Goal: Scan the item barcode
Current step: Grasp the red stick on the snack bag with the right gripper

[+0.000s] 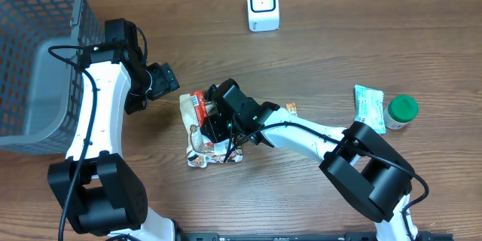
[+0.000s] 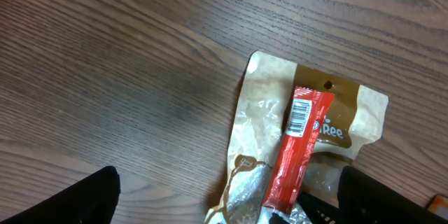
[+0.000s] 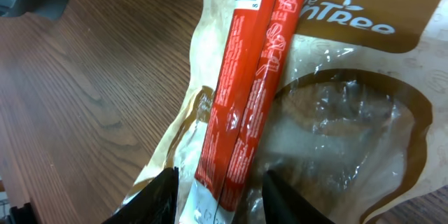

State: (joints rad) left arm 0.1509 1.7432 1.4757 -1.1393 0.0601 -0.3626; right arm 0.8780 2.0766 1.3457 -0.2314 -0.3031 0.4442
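- R gripper point(image 3: 218, 192) sits low over red snack stick point(image 3: 245, 91). Its 2 fingers point(image 3: 157, 196) straddle the stick's lower end, partly closed. Can't tell if the pads actually pinch it.
- Stick lies lengthwise on top of tan pouch point(image 3: 350, 112) w/ clear window; barcode point(image 2: 301, 117) at 1 end, facing up.
- Pouch is flat on wood table point(image 1: 339, 53), approx mid-table.
- L gripper point(image 1: 169, 83) spread wide, nothing in it, near pouch's L side, not touching.
- White scanner point(image 1: 263, 5) upright at far edge, well apart from stick.
- Grey basket point(image 1: 30, 53) at far L.
- Green-lid jar point(image 1: 401, 111) just beside packet point(image 1: 369, 107) on R side.
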